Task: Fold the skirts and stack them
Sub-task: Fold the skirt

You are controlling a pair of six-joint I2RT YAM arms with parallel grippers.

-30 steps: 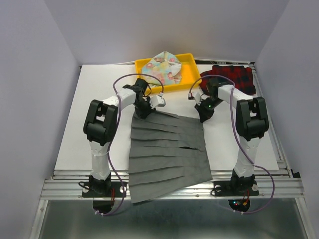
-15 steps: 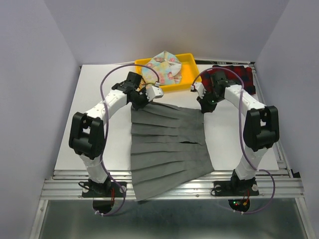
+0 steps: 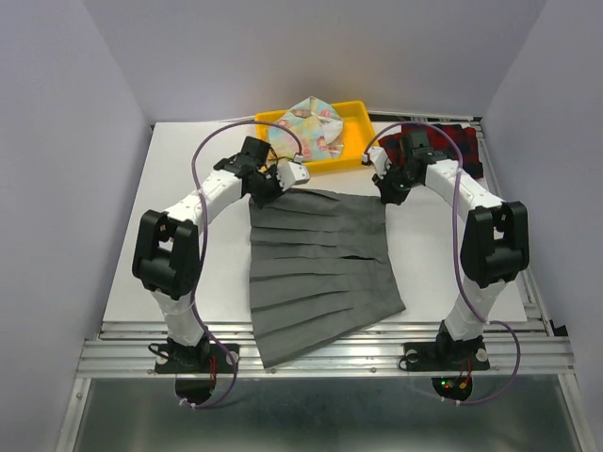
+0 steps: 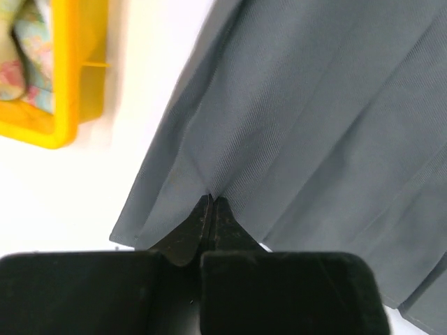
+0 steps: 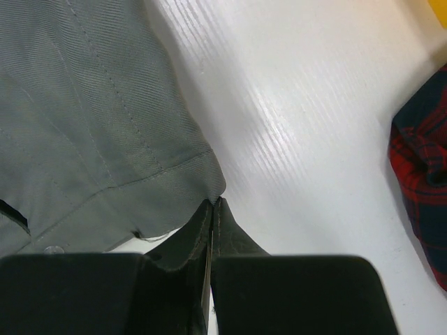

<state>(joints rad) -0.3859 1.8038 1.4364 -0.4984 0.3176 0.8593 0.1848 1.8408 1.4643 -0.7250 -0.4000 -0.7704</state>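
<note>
The grey skirt [image 3: 320,264] lies flat and pleated down the middle of the table, its near hem reaching the front rail. My left gripper [image 3: 267,192] is shut on its far left corner, and in the left wrist view the left gripper [image 4: 211,202] pinches the grey cloth [image 4: 314,118]. My right gripper [image 3: 388,195] is shut on the far right corner; the right wrist view has the right gripper [image 5: 215,204] nipping the waistband edge of the grey skirt [image 5: 77,118]. The floral skirt [image 3: 306,127] sits crumpled in the tray. The plaid skirt [image 3: 452,146] lies at the back right.
A yellow tray [image 3: 356,134] stands at the back centre, just beyond both grippers, and the yellow tray [image 4: 63,105] shows in the left wrist view. White table [image 3: 424,254] surrounds the grey skirt. The plaid skirt [image 5: 422,174] lies close to the right of my right gripper.
The left gripper has shut on the grey skirt's far left corner. Both arms have stretched toward the back of the table, dragging the grey skirt away from the front edge.
</note>
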